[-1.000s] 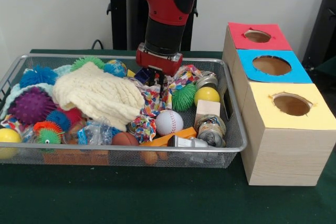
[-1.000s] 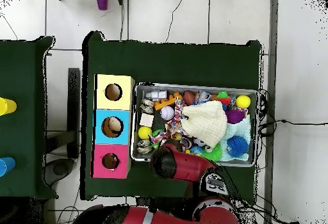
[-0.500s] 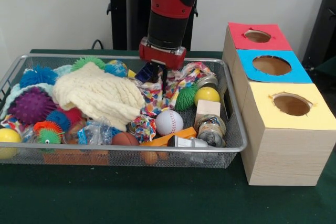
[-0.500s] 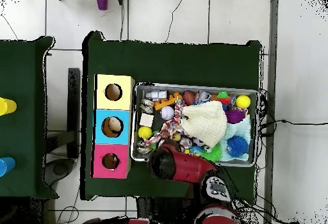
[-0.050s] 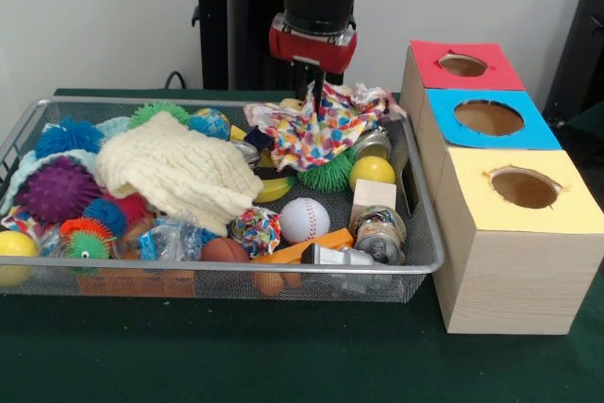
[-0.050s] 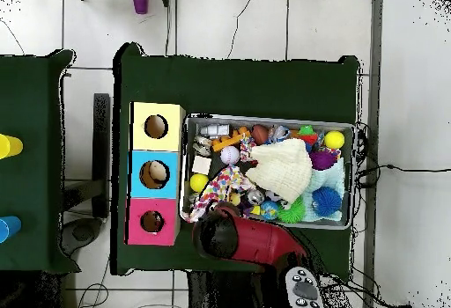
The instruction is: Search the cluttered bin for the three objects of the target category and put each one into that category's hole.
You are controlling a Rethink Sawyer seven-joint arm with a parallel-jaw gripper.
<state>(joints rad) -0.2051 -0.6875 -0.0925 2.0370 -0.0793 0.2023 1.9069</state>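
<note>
Front view shows one claw [image 5: 316, 77] gripping one multicoloured patterned cloth [image 5: 321, 125], lifted above the far right part of one wire bin [image 5: 236, 276]. Beside the bin on the green tabletop [image 5: 283, 361] stand three boxes with one round hole each: red [image 5: 462, 65], blue [image 5: 488, 118], yellow [image 5: 524, 188].

A purple cup [image 6: 141, 3], a yellow cup and a blue cup stand well apart from the end effector [image 5: 314, 75], off its bench [image 6: 238, 80].

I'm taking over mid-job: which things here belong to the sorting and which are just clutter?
In play: gripper, patterned cloth hanging from it, wire bin, red hole, blue hole, yellow hole.
Clutter: cream knit, baseball, purple spiky ball.
</note>
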